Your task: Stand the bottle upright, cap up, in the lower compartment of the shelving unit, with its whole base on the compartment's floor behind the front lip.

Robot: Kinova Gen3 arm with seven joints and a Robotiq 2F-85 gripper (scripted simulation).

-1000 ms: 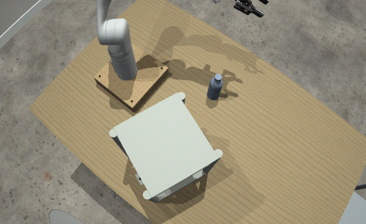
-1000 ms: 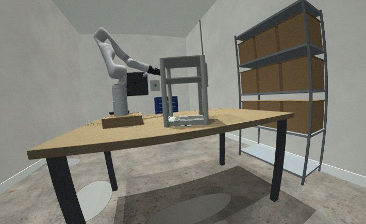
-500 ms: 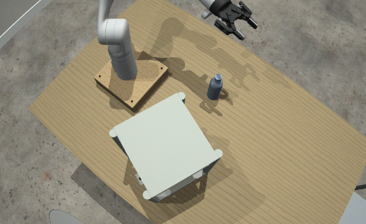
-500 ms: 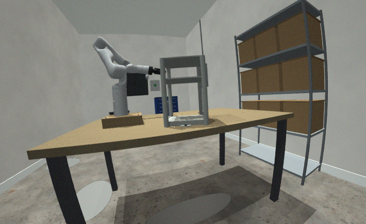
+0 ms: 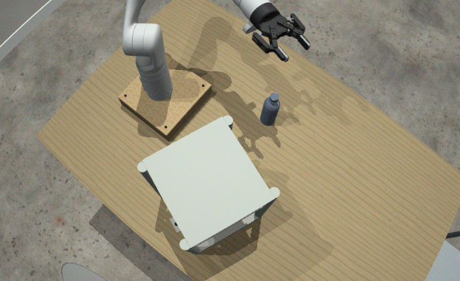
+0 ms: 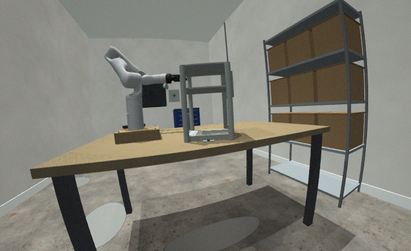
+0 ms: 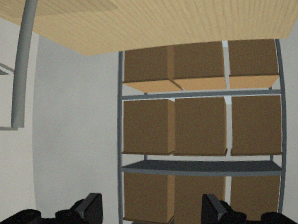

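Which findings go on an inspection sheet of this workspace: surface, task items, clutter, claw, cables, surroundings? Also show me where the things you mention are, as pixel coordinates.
Surface: wooden tabletop (image 5: 365, 167) (image 6: 85, 155) (image 7: 165, 30), shadows across it.
Task items: blue capped bottle (image 5: 269, 111) upright on the tabletop, outside the shelving unit (image 5: 207, 181) (image 6: 184, 106) (image 7: 21, 75); in the exterior view, no bottle shows in its lower compartment.
Clutter: nothing seen.
Claw: black two-finger claw (image 5: 299, 54) (image 6: 186, 78) (image 7: 151, 208), open, raised, nothing between its fingers.
Cables: nothing seen.
Surroundings: metal storage rack (image 6: 347, 77) (image 7: 120, 130) with brown boxes (image 6: 331, 87) (image 7: 200, 126); blue drawer cabinet (image 6: 194, 117) behind the table.
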